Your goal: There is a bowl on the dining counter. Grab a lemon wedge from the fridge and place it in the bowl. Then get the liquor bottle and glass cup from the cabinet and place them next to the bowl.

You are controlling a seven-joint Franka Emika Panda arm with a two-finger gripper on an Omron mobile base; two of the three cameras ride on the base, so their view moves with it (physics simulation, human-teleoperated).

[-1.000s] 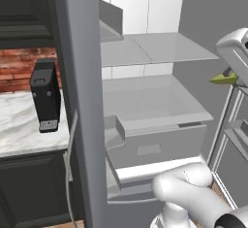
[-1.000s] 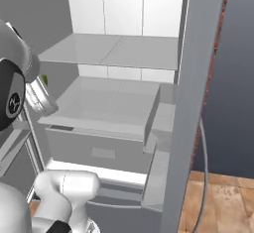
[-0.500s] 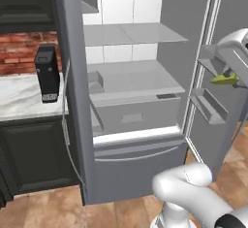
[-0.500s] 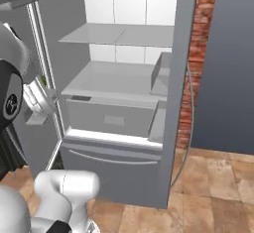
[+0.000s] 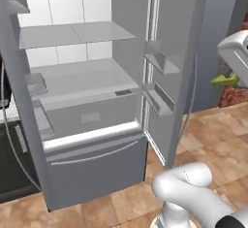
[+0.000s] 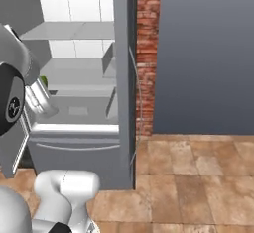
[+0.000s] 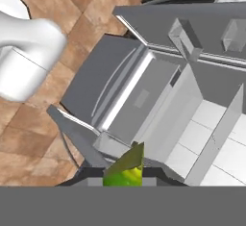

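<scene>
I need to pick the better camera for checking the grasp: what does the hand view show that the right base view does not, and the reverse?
Hand view alone: the lemon wedge up close, sticking out from the gripper, with the fridge seen from above, its doors open, and the drawer front below its shelves. Right base view alone: a red brick strip beside the fridge, a broad grey wall, and a wide stretch of tiled floor. Both share the open fridge, its pale shelves, some floor tiles and a bit of the yellow-green wedge.

A terracotta tile floor [image 6: 198, 172] meets a plain grey wall [image 6: 208, 53] beside a red brick strip [image 6: 145, 53].
</scene>
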